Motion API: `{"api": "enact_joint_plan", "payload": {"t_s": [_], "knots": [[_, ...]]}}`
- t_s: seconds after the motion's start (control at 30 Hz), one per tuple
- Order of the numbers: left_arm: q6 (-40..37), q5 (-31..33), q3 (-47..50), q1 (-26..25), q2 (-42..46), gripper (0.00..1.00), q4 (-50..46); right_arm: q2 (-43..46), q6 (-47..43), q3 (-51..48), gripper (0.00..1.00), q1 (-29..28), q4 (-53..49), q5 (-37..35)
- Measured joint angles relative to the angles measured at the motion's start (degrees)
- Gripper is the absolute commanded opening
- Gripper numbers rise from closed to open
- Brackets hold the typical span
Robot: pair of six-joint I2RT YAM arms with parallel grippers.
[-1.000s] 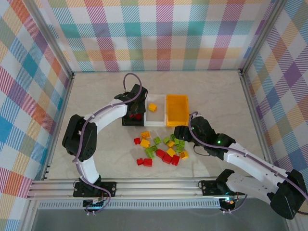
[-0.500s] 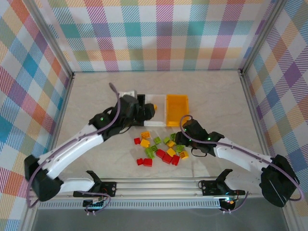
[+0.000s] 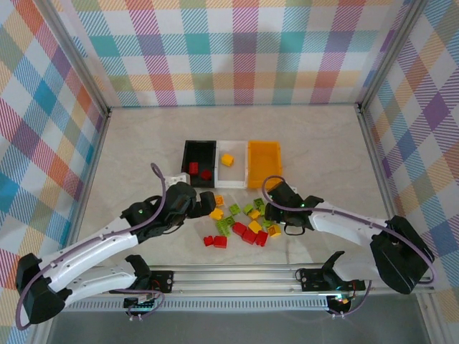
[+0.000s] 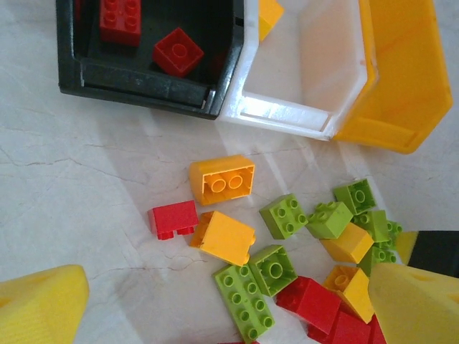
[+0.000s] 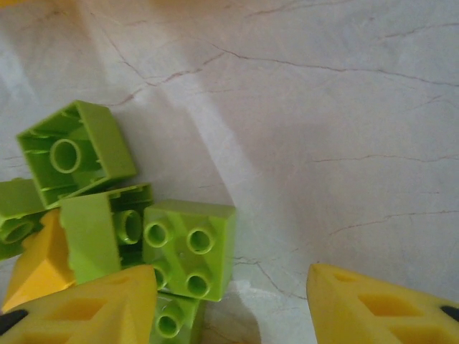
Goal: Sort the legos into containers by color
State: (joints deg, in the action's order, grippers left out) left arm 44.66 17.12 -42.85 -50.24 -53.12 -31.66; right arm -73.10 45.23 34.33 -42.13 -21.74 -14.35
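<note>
Left wrist shows binned red legos (image 4: 177,51), left gripper (image 4: 229,304) wide; right wrist, green legos (image 5: 190,247).

Two red bricks (image 4: 177,51) in the black bin (image 4: 136,82), white bin (image 4: 280,115) just beside, loose legos (image 4: 283,215) below

Containers:
- black bin (image 3: 201,150), white bin (image 3: 237,172) and orange-yellow bin (image 3: 264,165) standing upright, open tops up
- sitting side by side in touching row on counter (image 3: 323,143), black at left, white in middle

Legos:
- two red bricks (image 4: 120,19) lying in black bin
- one yellow brick (image 3: 226,159) lying in white bin
- loose legos (image 3: 240,223) lying scattered just in front of bins: red, orange-yellow, lime green mixed
- orange brick (image 4: 222,179) showing hollow underside
- small red brick (image 4: 173,218) lying beside it
- long green brick (image 4: 244,301) lying studs up
- lime green bricks (image 5: 188,247) clustering at right end, some tipped over
</note>
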Motion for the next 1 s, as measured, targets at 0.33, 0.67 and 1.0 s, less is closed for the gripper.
{"api": "enact_joint_plan", "payload": {"t_s": [0.33, 0.67, 1.0], "knots": [[2.0, -0.1, 3.3, -1.5, 2.5, 1.00, -1.4, -2.8, 0.9, 0.5, 0.47, 5.2, 3.6, 0.5], [2.3, 0.0, 3.8, -1.6, 4.4, 1.00, -1.4, 7.5, -3.2, -2.0, 0.67, 8.3, 0.2, 0.6], [2.5, 0.5, 4.9, -1.8, 6.9, 1.00, -1.4, -7.1, -5.0, 2.4, 0.59, 8.3, 1.2, 1.8]]}}
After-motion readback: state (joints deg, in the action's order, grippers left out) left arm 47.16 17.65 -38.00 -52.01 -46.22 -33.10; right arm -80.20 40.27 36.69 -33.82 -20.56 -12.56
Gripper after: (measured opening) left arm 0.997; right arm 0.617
